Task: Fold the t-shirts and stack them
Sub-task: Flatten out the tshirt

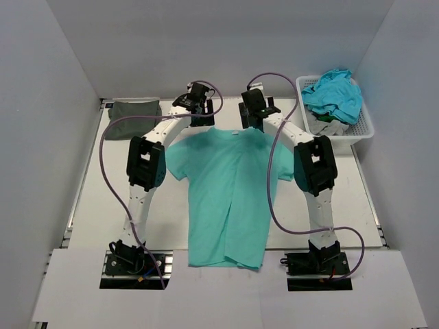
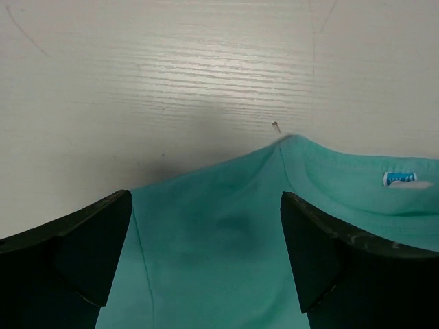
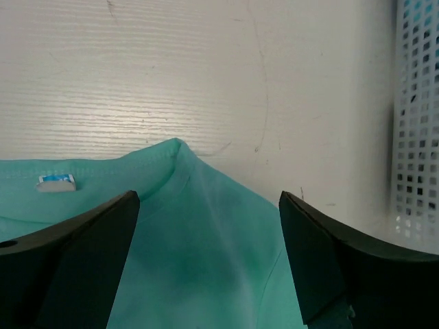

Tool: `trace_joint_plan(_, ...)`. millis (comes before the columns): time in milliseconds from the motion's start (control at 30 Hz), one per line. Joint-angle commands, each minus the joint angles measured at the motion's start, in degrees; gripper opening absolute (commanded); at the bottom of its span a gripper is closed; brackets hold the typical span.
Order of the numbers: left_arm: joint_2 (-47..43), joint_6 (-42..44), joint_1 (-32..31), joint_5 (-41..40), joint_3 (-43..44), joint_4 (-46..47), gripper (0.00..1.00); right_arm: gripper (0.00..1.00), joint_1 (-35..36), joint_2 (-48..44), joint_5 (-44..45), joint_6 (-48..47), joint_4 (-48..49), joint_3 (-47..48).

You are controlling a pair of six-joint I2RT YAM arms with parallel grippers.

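Observation:
A teal-green t-shirt (image 1: 226, 199) lies spread flat in the middle of the table, collar toward the far side, hem near the arm bases. Its white neck label (image 2: 400, 179) shows inside the collar (image 3: 56, 182). My left gripper (image 1: 194, 113) hovers over the shirt's left shoulder, open, with only flat cloth (image 2: 219, 233) between the fingers (image 2: 206, 205). My right gripper (image 1: 255, 115) stands over the right shoulder, also open (image 3: 208, 202) and holding nothing. A dark olive-green t-shirt (image 1: 134, 110) lies folded at the far left corner of the table.
A white mesh basket (image 1: 363, 130) at the far right holds a crumpled blue-teal garment (image 1: 334, 92) and some grey cloth. Its wall shows at the right edge of the right wrist view (image 3: 415, 123). Grey walls enclose the table on three sides.

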Motion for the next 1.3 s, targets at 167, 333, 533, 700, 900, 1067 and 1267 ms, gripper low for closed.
trace_joint_plan(167,-18.7,-1.4,-1.8,4.8,-16.7,1.1,1.0,0.9,-0.2,-16.7,-12.5,4.4,-4.8,-8.6)
trace_joint_plan(333,-36.0,-8.7,-3.4,21.1,-45.6,12.1,1.0,0.9,0.2,-29.6,-28.4,11.0,-2.4,-31.8)
trace_joint_plan(533,-41.0,-15.0,-8.8,30.1,-59.6,18.1,1.0,0.9,0.9,-35.5,-46.9,15.0,3.3,-48.1)
trace_joint_plan(700,-41.5,-16.8,-10.8,27.2,-63.9,18.1,1.0,0.9,0.6,-36.9,-45.5,17.0,5.2,-55.0)
trace_joint_plan(900,-36.6,-16.8,-11.4,19.9,-64.3,14.5,1.0,0.9,-0.7,-35.5,-37.1,18.0,4.1,-58.1)
trace_joint_plan(1067,-32.2,-13.0,-9.6,9.4,-60.4,10.3,1.0,0.9,-2.7,-32.4,-29.6,18.0,2.6,-57.1)
trace_joint_plan(1267,-28.4,-5.8,-8.6,2.5,-54.7,9.5,1.0,0.9,-5.6,-31.1,-27.2,14.3,1.2,-54.4)
